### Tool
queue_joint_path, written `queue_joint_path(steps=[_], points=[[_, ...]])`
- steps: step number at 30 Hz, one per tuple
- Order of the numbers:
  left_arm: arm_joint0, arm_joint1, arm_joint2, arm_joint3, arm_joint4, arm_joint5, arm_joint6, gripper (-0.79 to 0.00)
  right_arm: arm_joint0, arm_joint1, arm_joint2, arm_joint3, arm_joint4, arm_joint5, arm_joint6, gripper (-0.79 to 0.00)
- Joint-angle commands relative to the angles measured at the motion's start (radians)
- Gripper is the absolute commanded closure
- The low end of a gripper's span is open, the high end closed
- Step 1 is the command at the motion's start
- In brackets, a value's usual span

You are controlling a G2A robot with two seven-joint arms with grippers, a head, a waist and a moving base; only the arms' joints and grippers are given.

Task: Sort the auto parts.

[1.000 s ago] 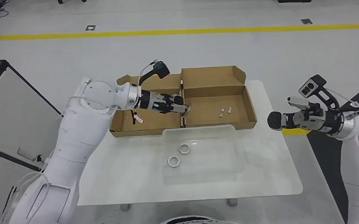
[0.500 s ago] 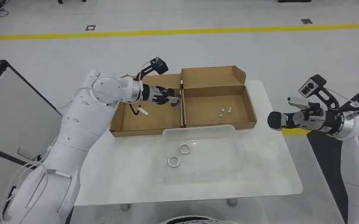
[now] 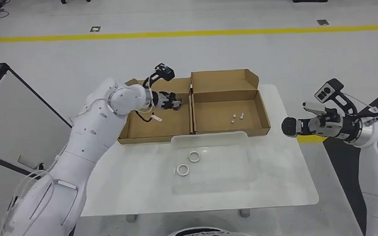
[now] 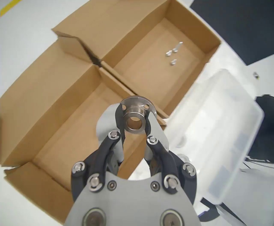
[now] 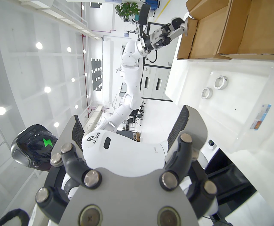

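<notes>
Table [image 3: 272, 171], jaws pinching hub [image 4: 134, 119], perhaps over box [image 3: 139, 129]

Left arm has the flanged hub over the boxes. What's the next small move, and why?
Probably lower and release: the left gripper is shut on the flanged hub above the left cardboard box, while the right cardboard box holds small screws.

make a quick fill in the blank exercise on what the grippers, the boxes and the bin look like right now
1. The left gripper holds a flanged metal hub above a ____ box.
2. The clear plastic bin holds ____ white rings.
3. The right gripper is ____, with nothing between its fingers.

Missing words: cardboard; two; open
</notes>
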Motion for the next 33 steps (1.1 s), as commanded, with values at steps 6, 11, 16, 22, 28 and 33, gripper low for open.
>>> queue_joint_path(steps=[6,11,16,22,28,33], points=[[-0.049,-0.04,0.116,0.1,0.198,0.111,0.083,0.0,0.0,0.0,0.0,0.0,0.0,0.0,0.0,-0.785],[-0.078,-0.078,0.186,0.188,0.231,0.128,0.102,0.0,0.0,0.0,0.0,0.0,0.0,0.0,0.0,-0.785],[-0.092,-0.109,0.228,0.256,0.233,0.123,0.109,0.0,0.0,0.0,0.0,0.0,0.0,0.0,0.0,-0.785],[-0.097,-0.132,0.261,0.306,0.269,0.129,0.123,0.0,0.0,0.0,0.0,0.0,0.0,0.0,0.0,-0.785],[-0.094,-0.155,0.287,0.348,0.291,0.123,0.134,0.0,0.0,0.0,0.0,0.0,0.0,0.0,0.0,-0.785],[-0.098,-0.173,0.301,0.381,0.297,0.118,0.137,0.0,0.0,0.0,0.0,0.0,0.0,0.0,0.0,-0.785]])
